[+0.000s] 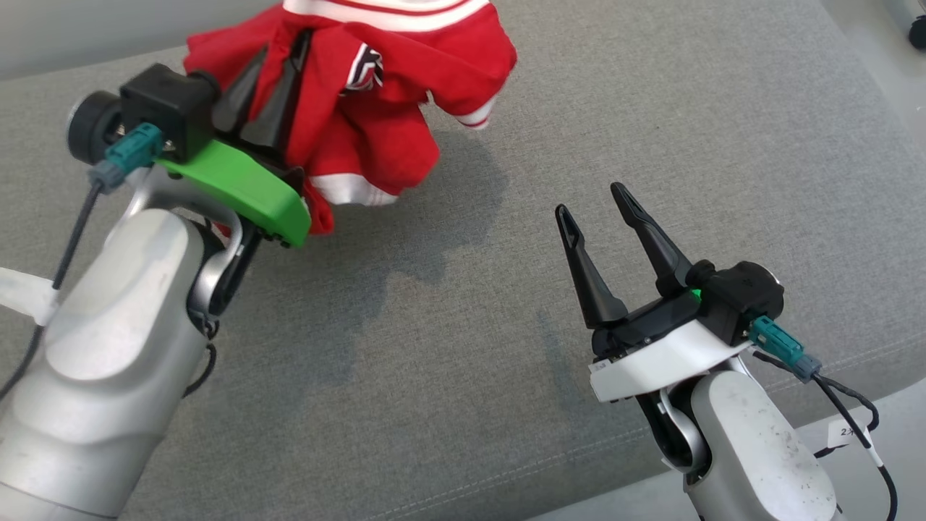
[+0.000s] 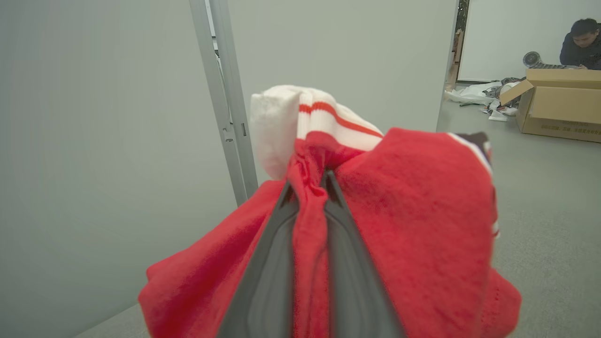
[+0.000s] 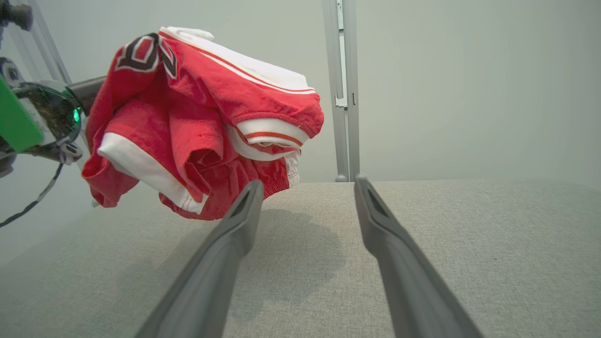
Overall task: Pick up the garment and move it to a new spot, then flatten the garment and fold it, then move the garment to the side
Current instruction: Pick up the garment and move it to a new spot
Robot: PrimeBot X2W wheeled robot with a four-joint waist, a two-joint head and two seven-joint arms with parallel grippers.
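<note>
big grey fabric-covered table (image 1: 470,347), bunched-up red garment (image 1: 376,108) with white trim dangling in the air over its far left bit, left end effector (image 2: 310,180) pinched tight on a fold of it, right end effector (image 1: 591,199) empty, fingers spread wide apart, off to the right

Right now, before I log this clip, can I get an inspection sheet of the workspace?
Surface: grey fabric cushion, smooth, with the garment's shadow on it.
Job's things: red garment with white trim, bunched, hanging above the cushion.
Clutter: pale scraps on the floor by a cardboard box.
Grippers: left pincer shut on the garment; right pincer open, holding nothing, well above the cushion.
Cables: a teal plug and black cable at each wrist, hanging loose.
Surroundings: pale wall, metal post, a person behind the box.
</note>
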